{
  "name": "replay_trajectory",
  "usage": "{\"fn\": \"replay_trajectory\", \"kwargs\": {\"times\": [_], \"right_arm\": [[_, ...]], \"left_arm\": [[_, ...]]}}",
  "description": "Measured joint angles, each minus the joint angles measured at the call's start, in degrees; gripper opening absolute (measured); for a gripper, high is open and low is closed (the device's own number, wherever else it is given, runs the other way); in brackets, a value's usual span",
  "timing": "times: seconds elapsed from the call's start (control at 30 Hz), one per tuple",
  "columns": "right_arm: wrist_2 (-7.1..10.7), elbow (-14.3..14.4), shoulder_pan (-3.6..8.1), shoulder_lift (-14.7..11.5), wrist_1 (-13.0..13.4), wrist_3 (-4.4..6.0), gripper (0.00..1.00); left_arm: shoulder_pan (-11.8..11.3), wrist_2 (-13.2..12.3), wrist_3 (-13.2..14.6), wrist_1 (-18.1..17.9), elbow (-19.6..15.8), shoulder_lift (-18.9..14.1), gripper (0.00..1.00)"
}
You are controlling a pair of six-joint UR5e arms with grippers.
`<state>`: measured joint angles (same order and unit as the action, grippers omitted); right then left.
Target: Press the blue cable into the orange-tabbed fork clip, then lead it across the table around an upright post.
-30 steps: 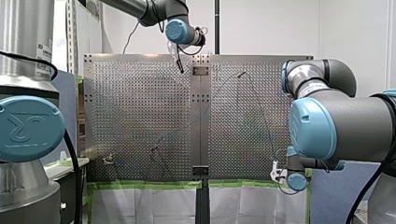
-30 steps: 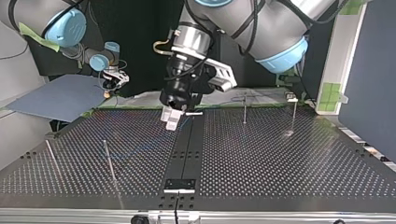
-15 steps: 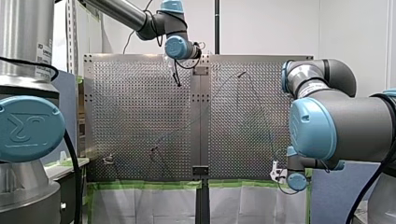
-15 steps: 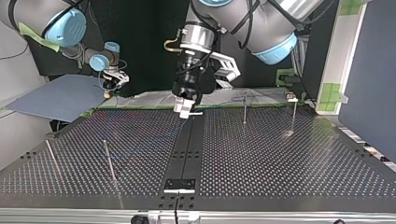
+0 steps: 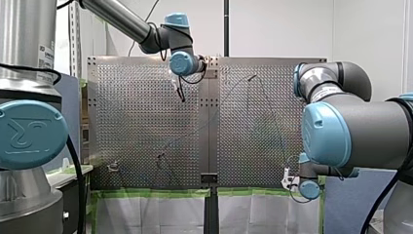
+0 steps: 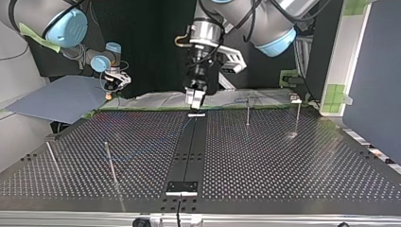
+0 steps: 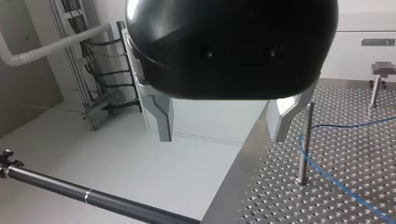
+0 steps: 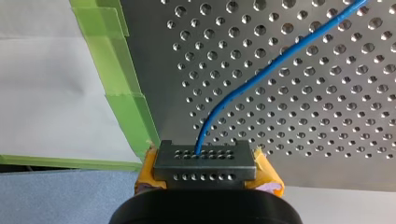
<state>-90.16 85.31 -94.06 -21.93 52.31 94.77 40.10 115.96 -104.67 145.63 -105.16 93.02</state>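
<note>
1. Blue cable point(image 8: 261, 74) runs out from between the yellow pads point(image 8: 267, 173) of my right claw point(image 8: 208, 173). The claw is closed on the cable's end just off the desk point(image 8: 303, 140), beside the green tape point(image 8: 126, 107). Holding the end there likely anchors the line while the rest is routed.
2. Thin, round and glossy, the cable lies loose on the perforated metal and leaves the claw in one soft curve.
3. In the left wrist view it bends close beside an upright post point(image 7: 304, 140). I cannot tell whether the two touch.
4. My left claw point(image 7: 222, 126) hangs open and empty, raised over an edge of the desk. It is above the cable rather than on it, so it is probably between grasps.
5. No orange-tabbed fork clip is clear enough to pick out, so I cannot say whether the cable is seated in it.
</note>
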Motion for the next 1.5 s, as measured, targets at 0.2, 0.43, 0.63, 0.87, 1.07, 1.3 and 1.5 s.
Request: {"fn": "replay_trajectory", "kwargs": {"times": [0.2, 0.43, 0.63, 0.87, 1.07, 1.3, 1.5], "right_arm": [[0.1, 0.0, 0.0, 0.0, 0.0, -0.16, 0.0], [0.14, 0.0, -0.05, 0.0, 0.0, -0.2, 0.0], [0.15, -0.1, -0.05, 0.0, -0.1, -0.18, 0.0], [0.15, -0.2, -0.06, 0.0, -0.1, -0.2, 0.0], [0.15, -0.2, 0.0, 0.0, -0.2, -0.26, 0.0], [0.18, -0.2, 0.18, 0.0, -0.3, -0.33, 0.0], [0.23, -0.2, 0.16, 0.0, -0.4, -0.56, 0.0]], "left_arm": [[0.0, 0.1, 0.0, -3.3, -3.3, 0.1, 1.0], [-0.1, 0.9, -0.2, -7.6, -7.6, 0.6, 1.0], [-0.2, 1.8, -0.1, -10.8, -11.0, 3.2, 1.0], [-0.5, 1.6, -0.1, -11.8, -14.7, 6.4, 1.0], [-0.8, 1.5, -0.1, -11.9, -17.8, 6.9, 1.0], [-1.1, 1.5, 0.8, -12.9, -21.6, 6.9, 1.0], [-1.3, 1.8, 3.2, -14.5, -24.9, 6.9, 1.0]]}}
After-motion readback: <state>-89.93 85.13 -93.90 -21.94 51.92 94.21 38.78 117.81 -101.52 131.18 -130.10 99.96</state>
